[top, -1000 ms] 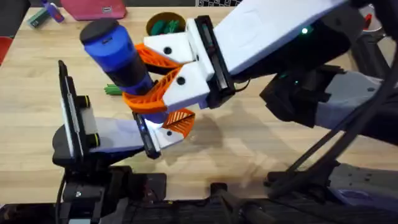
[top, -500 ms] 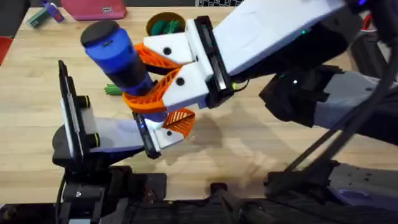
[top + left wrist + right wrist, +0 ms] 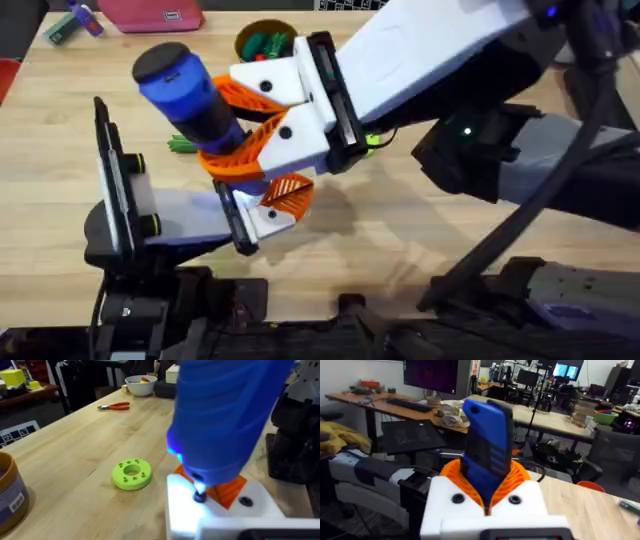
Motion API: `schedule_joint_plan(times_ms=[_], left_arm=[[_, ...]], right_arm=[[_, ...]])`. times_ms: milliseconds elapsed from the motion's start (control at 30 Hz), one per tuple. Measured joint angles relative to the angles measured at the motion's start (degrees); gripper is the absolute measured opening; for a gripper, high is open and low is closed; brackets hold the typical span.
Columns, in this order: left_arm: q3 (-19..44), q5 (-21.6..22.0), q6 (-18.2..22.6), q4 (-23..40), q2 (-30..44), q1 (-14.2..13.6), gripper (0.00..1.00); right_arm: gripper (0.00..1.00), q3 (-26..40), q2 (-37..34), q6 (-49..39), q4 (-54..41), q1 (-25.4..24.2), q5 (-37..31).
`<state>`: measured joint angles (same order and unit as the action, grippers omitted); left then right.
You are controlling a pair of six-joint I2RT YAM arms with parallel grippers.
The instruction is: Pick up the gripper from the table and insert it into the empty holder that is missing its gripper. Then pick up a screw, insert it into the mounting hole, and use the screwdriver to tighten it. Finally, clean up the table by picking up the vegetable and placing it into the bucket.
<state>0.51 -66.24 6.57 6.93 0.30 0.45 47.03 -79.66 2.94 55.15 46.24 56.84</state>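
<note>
Right gripper (image 3: 240, 125) clamps the blue screwdriver (image 3: 190, 95), tip on the white holder (image 3: 220, 510) with its orange gripper (image 3: 227, 492) fitted; tightening underway. A green vegetable (image 3: 182, 145) lies left; bucket (image 3: 265, 40) far

From my overhead feed the wooden surface (image 3: 420, 250) is evenly and brightly lit with soft shadows under the arms, while the screwdriver (image 3: 225, 415) looms blurred and out of focus in the left wrist view, a bluish-white glow glaring beneath its tip.
</note>
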Motion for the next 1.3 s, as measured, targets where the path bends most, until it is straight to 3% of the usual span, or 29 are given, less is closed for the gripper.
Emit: schedule_joint_plan(times_ms=[1300], left_arm=[[0.00, -0.02, -0.59, 0.03, 0.02, 0.00, 0.010]], right_arm=[[0.025, 0.63, -0.13, -1.25, -2.03, 0.00, 0.00]])
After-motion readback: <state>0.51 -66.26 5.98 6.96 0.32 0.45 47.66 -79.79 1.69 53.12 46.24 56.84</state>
